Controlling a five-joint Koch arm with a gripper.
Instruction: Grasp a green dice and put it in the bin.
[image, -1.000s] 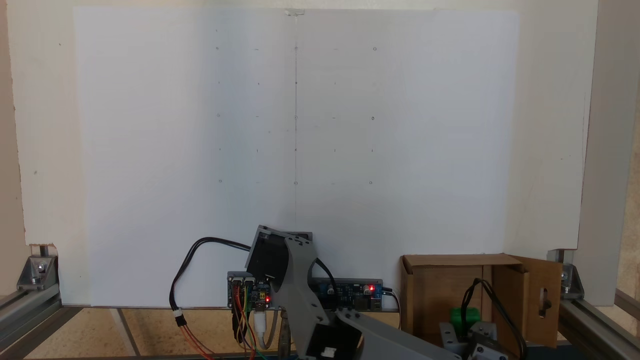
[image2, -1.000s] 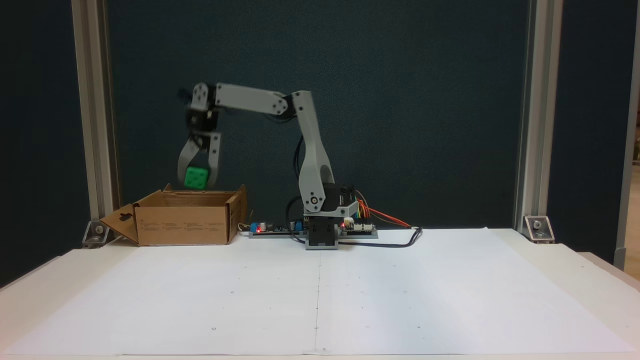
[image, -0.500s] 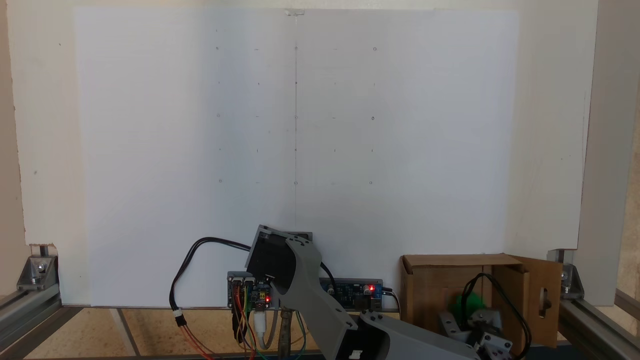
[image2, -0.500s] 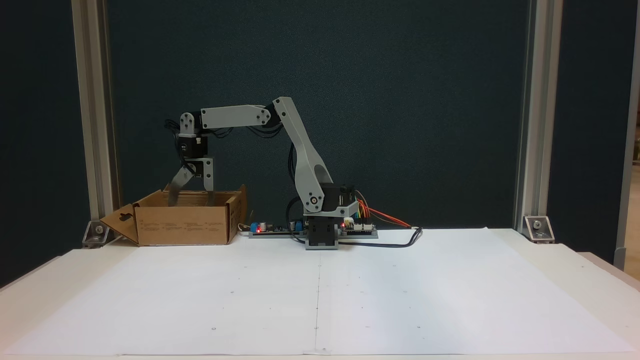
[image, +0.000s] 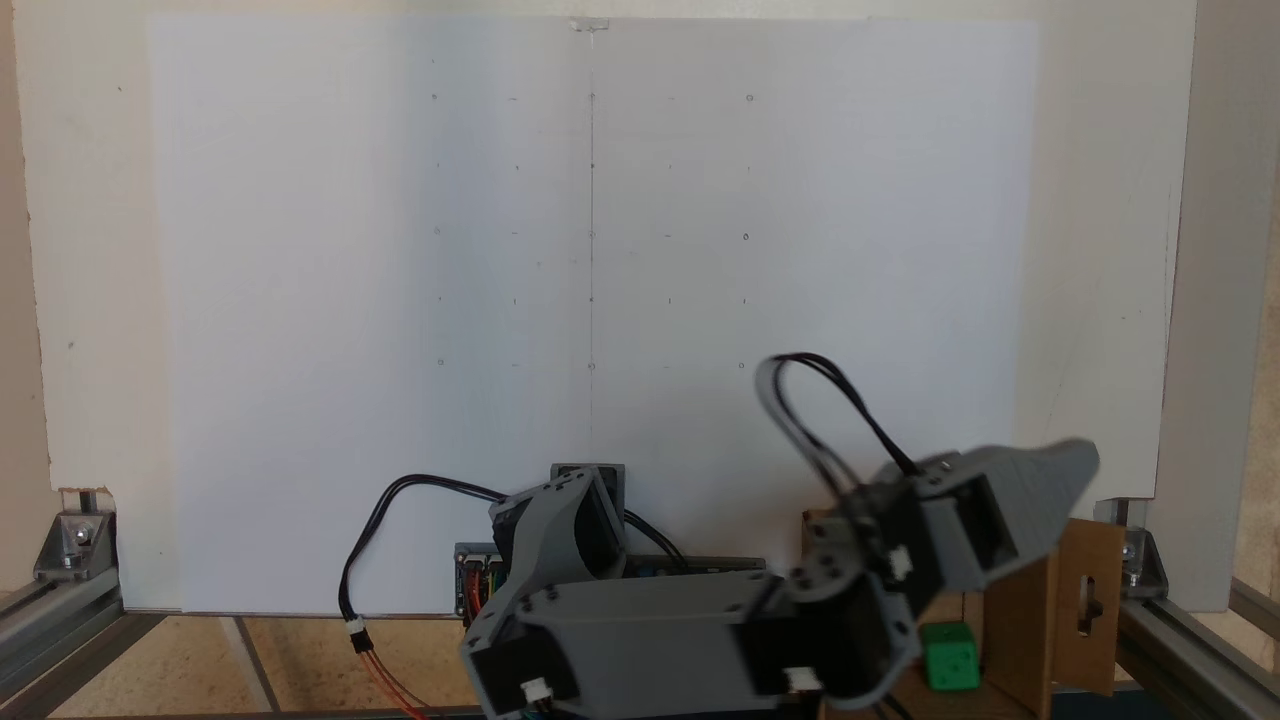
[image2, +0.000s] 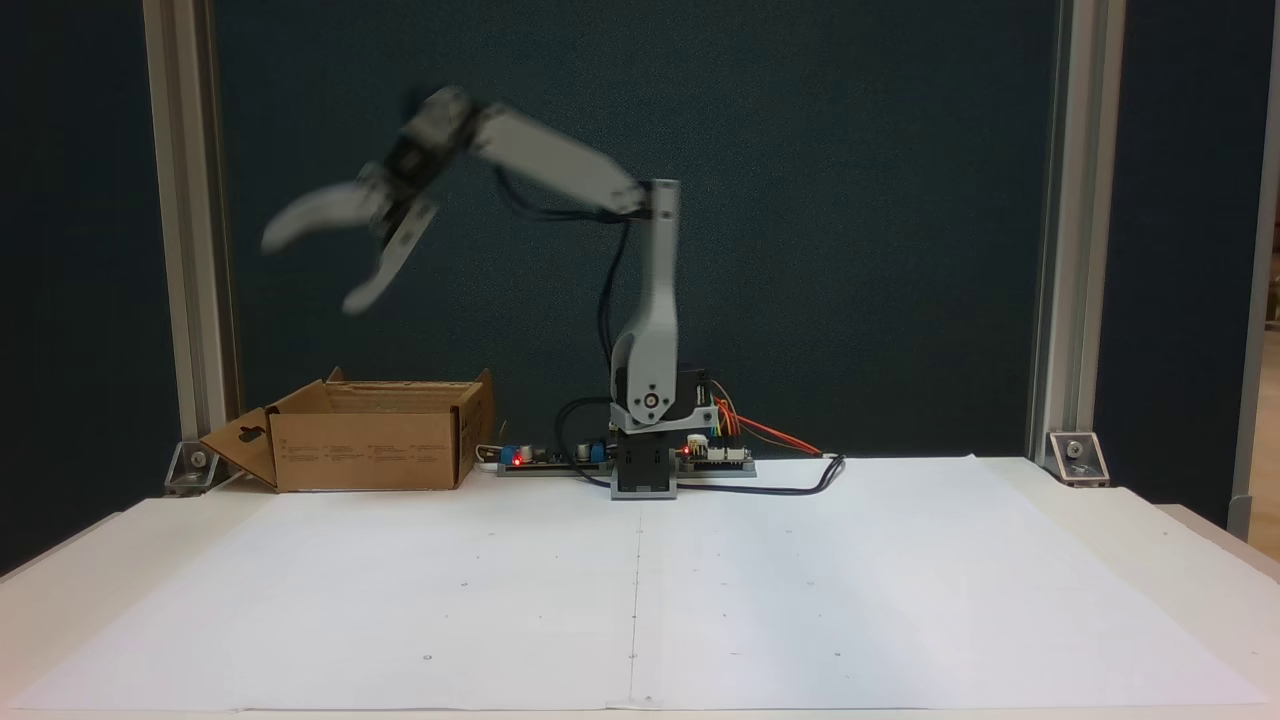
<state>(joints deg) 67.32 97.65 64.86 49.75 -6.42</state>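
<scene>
Green dice (image: 949, 657) in cardboard bin (image2: 365, 448); blurred hand (image2: 305, 270) seemingly agape

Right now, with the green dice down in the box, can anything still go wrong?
Not much, but a little. The claw is open and blurred high above the bin, so the arm looks to be swinging fast; a low sweep might clip the bin's wall or flap and shove it. The green dice rests inside the bin, so a hard knock could tip it out. The black cable loops loose over the wrist and might snag.
</scene>
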